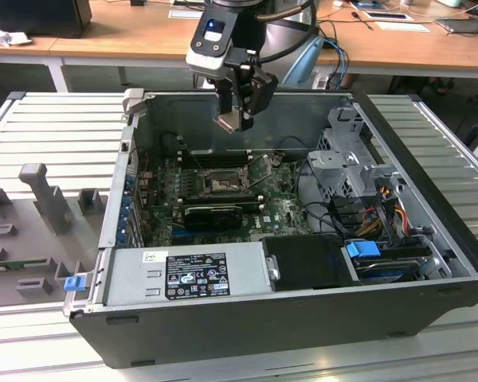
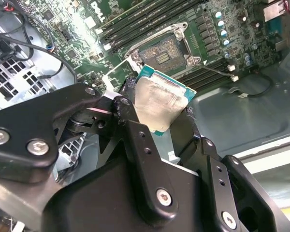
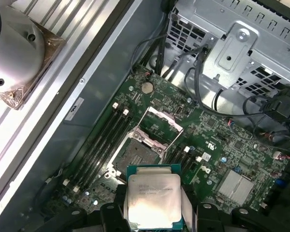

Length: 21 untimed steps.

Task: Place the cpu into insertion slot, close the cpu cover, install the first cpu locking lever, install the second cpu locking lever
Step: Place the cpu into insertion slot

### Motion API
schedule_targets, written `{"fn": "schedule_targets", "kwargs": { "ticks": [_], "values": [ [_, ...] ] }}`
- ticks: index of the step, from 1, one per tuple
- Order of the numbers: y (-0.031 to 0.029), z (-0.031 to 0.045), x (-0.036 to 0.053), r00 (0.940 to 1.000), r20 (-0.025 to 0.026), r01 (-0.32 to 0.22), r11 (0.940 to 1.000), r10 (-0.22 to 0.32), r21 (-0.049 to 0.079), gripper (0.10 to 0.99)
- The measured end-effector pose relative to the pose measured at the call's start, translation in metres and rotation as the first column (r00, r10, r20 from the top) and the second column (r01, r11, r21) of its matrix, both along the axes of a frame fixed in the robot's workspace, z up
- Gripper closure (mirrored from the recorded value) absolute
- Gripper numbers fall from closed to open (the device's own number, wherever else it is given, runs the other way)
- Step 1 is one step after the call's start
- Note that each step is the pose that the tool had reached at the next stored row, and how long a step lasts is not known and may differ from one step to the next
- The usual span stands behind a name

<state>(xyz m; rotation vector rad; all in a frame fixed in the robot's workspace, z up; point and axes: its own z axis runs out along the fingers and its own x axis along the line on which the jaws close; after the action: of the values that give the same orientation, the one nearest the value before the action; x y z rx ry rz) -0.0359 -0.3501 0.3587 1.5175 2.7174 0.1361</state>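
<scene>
The claw [image 1: 237, 118] grips the cpu [image 3: 153, 198] by its edges, well above the open insertion slot [image 3: 135, 155].

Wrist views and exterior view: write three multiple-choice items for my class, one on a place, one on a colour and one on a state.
1. Place: relative to the slot, the cpu is
A. seated in it
B. held clear of it in the gripper
C. lying flat beside it

2. Colour: the board around the slot is
A. red
B. green
C. white

3. State: the cover is
A. swung open, with the slot empty
B. shut over the slot
C. shut over a seated cpu

Answers:
1 B: both wrist views show the cpu clamped in the gripper, with the slot beyond it.
2 B: green board rings the slot in every view.
3 A: in the first wrist view the cover tilts up off the bare slot.
</scene>
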Motion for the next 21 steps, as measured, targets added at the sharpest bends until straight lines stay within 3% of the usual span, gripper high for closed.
{"fn": "schedule_targets", "kwargs": {
  "ticks": [6,21],
  "values": [
    [0.0000,-0.0003,0.0000,0.9959,-0.0001,0.090,0.9959,-0.090,0.000,0.557],
    [0.0001,-0.0006,0.0000,0.9796,-0.0001,0.201,0.9796,-0.201,0.000,0.557]
  ]
}}
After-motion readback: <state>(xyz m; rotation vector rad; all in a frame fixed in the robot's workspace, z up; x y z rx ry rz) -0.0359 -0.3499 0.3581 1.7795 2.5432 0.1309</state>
